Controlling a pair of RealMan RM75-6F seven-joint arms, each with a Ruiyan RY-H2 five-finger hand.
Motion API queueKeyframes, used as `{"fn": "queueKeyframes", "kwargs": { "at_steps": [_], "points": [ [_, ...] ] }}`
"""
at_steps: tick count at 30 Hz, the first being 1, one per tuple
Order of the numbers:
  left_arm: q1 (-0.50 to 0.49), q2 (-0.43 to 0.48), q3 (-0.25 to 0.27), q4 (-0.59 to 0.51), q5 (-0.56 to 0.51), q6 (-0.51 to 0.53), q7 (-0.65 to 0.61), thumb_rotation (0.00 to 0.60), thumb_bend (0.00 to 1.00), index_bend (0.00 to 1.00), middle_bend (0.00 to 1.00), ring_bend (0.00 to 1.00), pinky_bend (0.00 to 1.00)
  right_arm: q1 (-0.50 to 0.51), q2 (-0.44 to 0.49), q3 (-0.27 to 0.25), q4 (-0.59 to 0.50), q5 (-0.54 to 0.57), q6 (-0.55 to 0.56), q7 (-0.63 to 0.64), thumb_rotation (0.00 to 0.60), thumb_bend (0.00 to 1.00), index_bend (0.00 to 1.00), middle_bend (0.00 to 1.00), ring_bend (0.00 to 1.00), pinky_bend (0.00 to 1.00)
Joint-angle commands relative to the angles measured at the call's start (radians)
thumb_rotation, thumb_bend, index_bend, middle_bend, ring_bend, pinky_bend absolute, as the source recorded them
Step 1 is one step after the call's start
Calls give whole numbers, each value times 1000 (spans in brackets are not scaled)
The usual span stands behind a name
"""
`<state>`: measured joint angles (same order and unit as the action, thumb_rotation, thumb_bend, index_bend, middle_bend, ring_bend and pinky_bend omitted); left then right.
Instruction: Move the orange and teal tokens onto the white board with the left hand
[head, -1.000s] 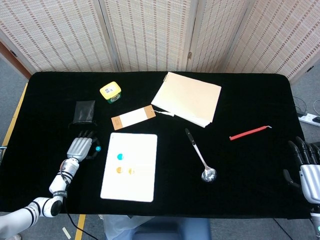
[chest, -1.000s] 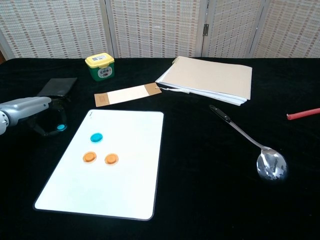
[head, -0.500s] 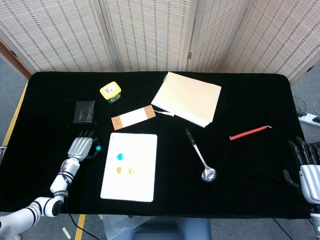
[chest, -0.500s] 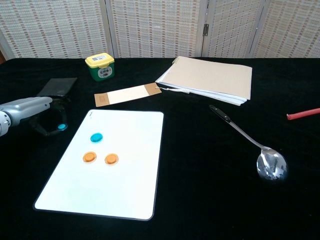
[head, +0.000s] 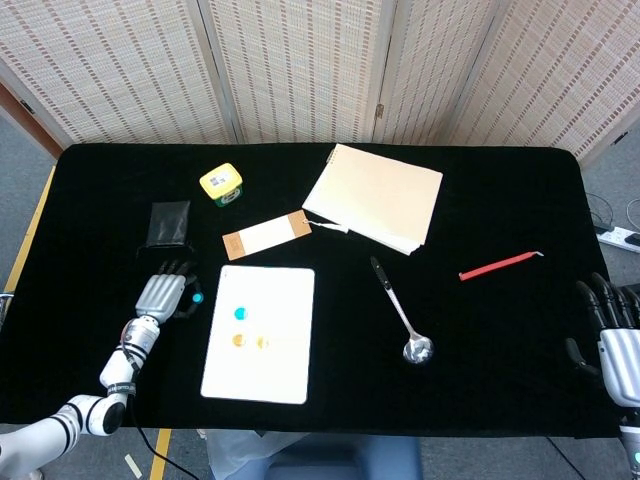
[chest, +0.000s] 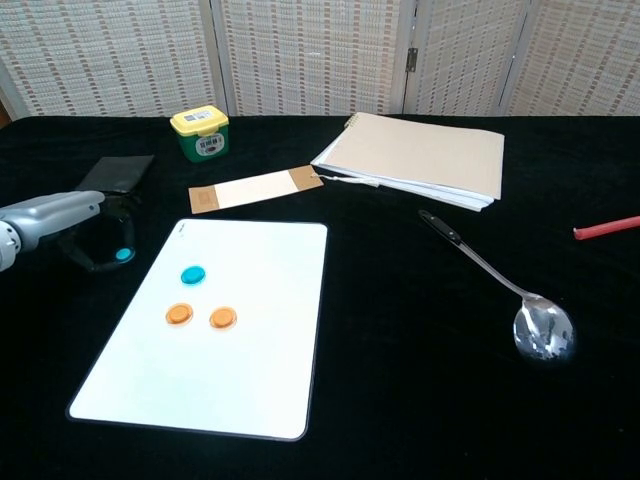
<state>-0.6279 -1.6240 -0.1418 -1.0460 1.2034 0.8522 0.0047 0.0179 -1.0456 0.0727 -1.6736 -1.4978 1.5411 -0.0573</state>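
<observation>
We use the flat white board (chest: 230, 330) as our landmark. Nearest to us on the board sit two round orange tokens (chest: 179, 314) side by side, and just behind them one round teal token (chest: 192, 274). They are already where they belong.

Just off the board's left edge is our left hand (head: 162, 294). Its dark fingers (chest: 92, 245) curl around a last small teal token (chest: 123, 254). We think it has hold of this token, low by the black table (chest: 400, 380), ready to bring it to the board.

Right of the board lies a silver metal spoon (chest: 500, 282), out of the way. Far to the right, our right hand (head: 612, 330) waits at the table edge with fingers apart, holding nothing, because this job is for the left hand.

Behind the board lie a tan paper strip (chest: 255, 189), a black pouch (chest: 117, 173) and a yellow-lidded green tub (chest: 201, 132).
</observation>
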Motion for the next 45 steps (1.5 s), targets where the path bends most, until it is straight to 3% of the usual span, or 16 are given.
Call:
{"fn": "queueKeyframes", "kwargs": {
  "at_steps": [1, 10, 14, 22, 35, 45],
  "points": [
    [3, 10, -4, -16, 5, 11, -4, 600, 413, 532, 157, 0, 0, 0, 0, 0, 1, 1, 0, 1, 600, 428, 0, 0, 0, 0],
    [0, 50, -7, -96, 22, 22, -2, 600, 413, 532, 157, 0, 0, -1, 1, 0, 4, 0, 2, 4, 600, 428, 0, 0, 0, 0],
    [-24, 71, 6, -200, 74, 30, 32, 600, 413, 527, 157, 0, 0, -4, 1, 0, 9, 5, 1, 10, 600, 428, 0, 0, 0, 0],
    [-80, 61, -5, -316, 69, -1, 119, 600, 413, 518, 157, 0, 0, -5, 2, 0, 14, 8, 0, 16, 600, 428, 0, 0, 0, 0],
    [-149, 13, -13, -333, -19, -49, 253, 600, 413, 505, 157, 0, 0, -10, 0, -2, 22, 10, 4, 26, 600, 428, 0, 0, 0, 0],
    [-157, 1, -5, -318, -61, -44, 276, 600, 412, 498, 157, 0, 0, -14, 0, -2, 23, 11, 6, 29, 600, 427, 0, 0, 0, 0]
  ]
}}
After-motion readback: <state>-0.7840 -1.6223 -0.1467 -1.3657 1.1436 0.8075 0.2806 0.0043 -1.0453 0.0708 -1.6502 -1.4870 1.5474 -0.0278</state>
